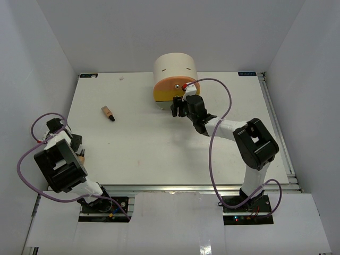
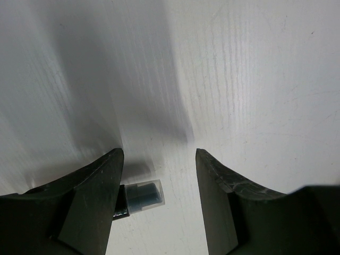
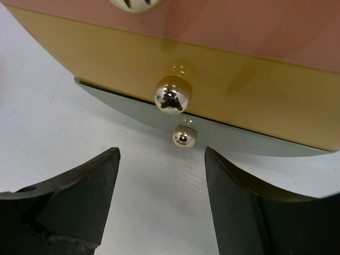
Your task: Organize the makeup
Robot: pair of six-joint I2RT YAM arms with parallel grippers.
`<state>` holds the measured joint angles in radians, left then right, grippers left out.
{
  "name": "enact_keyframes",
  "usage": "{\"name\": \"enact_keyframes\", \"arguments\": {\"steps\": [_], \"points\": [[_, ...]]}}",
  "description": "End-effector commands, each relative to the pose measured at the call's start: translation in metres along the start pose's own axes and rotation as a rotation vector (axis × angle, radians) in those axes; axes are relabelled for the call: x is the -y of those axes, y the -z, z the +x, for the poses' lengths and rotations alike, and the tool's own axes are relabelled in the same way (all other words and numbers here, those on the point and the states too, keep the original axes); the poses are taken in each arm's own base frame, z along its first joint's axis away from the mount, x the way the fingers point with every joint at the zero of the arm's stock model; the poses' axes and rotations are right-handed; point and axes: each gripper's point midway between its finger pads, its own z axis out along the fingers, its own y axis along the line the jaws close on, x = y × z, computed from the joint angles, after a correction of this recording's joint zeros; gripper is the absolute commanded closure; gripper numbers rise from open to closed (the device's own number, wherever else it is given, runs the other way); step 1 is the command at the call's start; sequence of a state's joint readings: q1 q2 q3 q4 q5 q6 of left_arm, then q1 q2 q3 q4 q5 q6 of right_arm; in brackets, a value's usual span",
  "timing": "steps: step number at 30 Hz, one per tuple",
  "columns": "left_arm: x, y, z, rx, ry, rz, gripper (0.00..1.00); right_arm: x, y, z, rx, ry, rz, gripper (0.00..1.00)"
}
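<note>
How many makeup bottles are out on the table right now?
2: a tan bottle lying left of the drawer unit, a clear-capped bottle by the left hand. More may be hidden inside it.

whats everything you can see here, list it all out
tan bottle with a dark cap: 1, tan and dark, lying on the table left of centre
small clear-capped item: 1, clear cap, black collar, on the table beside a finger of the left gripper
cream cylindrical drawer unit: 1, cream with pink, yellow and grey front bands, far centre
round silver knobs: 3 seen, on the drawer fronts
small white scrap: 1, far left
white table: 1
left gripper: 1, black, open, near left
right gripper: 1, black, open, facing the knobs
</note>
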<state>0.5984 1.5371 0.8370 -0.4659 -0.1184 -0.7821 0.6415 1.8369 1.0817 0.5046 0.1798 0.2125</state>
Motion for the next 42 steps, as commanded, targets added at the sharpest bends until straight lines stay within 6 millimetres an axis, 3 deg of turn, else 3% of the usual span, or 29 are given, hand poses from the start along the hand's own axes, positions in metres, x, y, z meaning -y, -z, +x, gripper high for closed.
{"name": "enact_keyframes", "arguments": {"steps": [1,14,23,42], "points": [[-0.001,0.006,0.008,-0.007,-0.013,0.013,0.32,0.008,-0.013,-0.018,0.102,-0.054,0.056,0.29],[0.001,0.008,0.008,0.003,-0.019,0.016,0.32,0.011,-0.032,-0.004,0.089,-0.079,0.077,0.35],[0.002,0.009,0.009,0.011,-0.025,0.013,0.32,0.012,-0.041,-0.009,0.103,-0.07,0.088,0.38],[0.002,0.011,0.01,0.019,-0.032,0.01,0.32,0.014,-0.048,0.007,0.066,-0.08,0.075,0.65]]}}
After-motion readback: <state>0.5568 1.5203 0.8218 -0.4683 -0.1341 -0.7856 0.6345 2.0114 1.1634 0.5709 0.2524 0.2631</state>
